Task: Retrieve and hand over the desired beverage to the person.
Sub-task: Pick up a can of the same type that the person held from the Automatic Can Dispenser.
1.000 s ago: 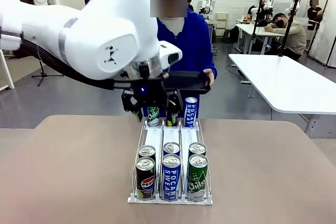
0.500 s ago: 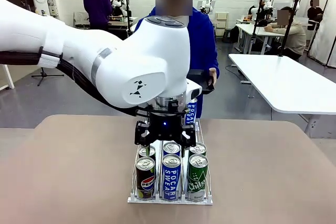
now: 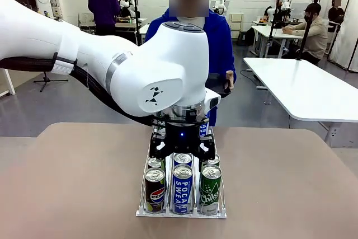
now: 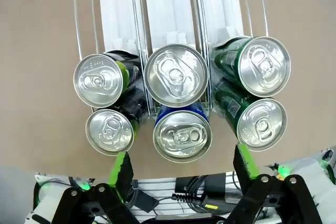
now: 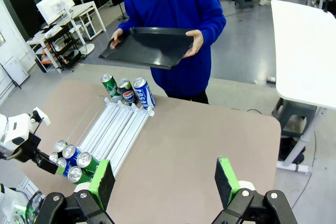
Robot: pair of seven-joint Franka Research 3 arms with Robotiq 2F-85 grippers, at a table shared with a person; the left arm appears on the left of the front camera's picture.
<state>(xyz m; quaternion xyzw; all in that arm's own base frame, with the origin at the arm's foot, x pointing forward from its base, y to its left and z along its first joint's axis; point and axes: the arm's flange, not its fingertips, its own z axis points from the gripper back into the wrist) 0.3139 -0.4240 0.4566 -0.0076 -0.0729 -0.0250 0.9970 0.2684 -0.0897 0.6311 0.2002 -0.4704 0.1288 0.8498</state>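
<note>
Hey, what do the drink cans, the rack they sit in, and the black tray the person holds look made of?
Cans: metal, likely aluminium; shiny silver tops with pull tabs. Rack: glossy white lanes, seemingly plastic, with thin wire dividers, probably steel. Tray: matte black, probably plastic; smooth raised rim.

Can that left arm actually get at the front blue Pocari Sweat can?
Probably yes: the left gripper hangs open over the near cans, nothing covers the Pocari Sweat can, though the Pepsi can and green can beside it leave little room.
</note>
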